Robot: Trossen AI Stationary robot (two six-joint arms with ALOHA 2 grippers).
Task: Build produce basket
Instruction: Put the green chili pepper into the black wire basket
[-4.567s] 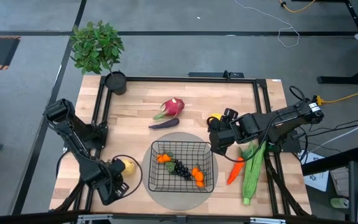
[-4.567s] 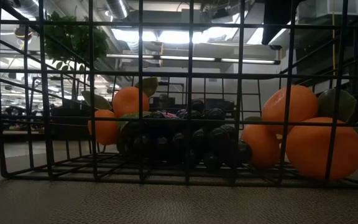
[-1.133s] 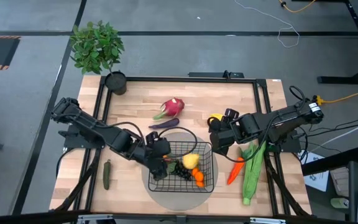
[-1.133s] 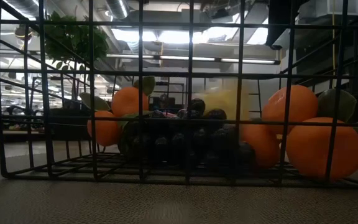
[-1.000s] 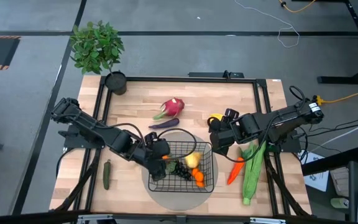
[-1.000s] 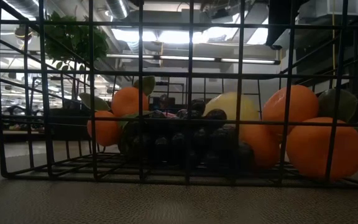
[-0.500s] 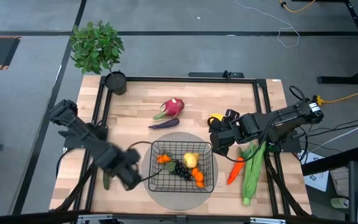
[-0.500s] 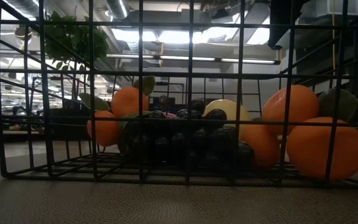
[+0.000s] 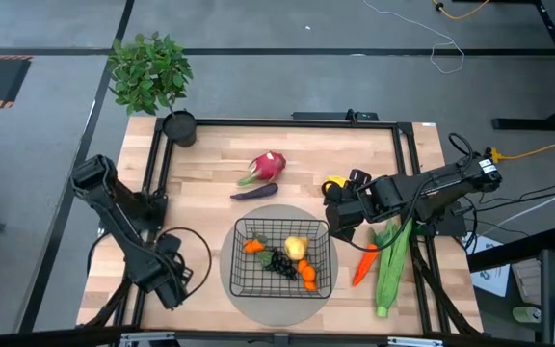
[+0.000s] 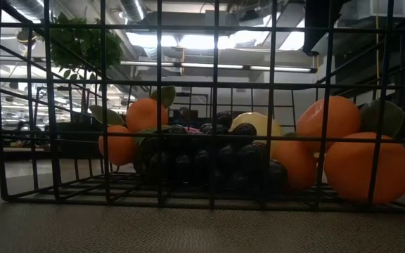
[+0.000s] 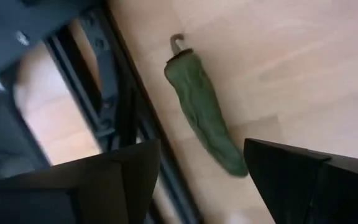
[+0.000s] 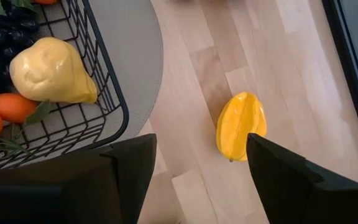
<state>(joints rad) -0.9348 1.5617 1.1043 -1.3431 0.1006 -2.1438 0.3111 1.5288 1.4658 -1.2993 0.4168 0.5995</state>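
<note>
The black wire basket (image 9: pixel 282 221) stands on a round grey mat and holds a yellow pear (image 9: pixel 296 248), dark grapes (image 9: pixel 279 260) and small oranges (image 9: pixel 308 274). My left gripper (image 9: pixel 167 284) hovers open near the table's near left corner, pointing down. Between its fingers in the left wrist view lies a green chili pepper (image 11: pixel 202 121) with a curled stem, flat on the wood and untouched. My right gripper (image 9: pixel 335 217) hangs open just right of the basket, above a yellow star fruit (image 12: pixel 241 124) lying on the table.
A pink dragon fruit (image 9: pixel 267 166) and a purple eggplant (image 9: pixel 254 192) lie beyond the basket. An orange carrot (image 9: pixel 364 262) and a long green husk (image 9: pixel 393 265) lie at the right. A black pot (image 9: pixel 178 126) and a leafy plant (image 9: pixel 149 72) stand at the far left corner.
My left gripper has left the basket, swung toward the table's near left corner and come over the green chili pepper, rolling and tipping to point down. The yellow pear has dropped into the basket and settled against the grapes. My right arm has kept still.
</note>
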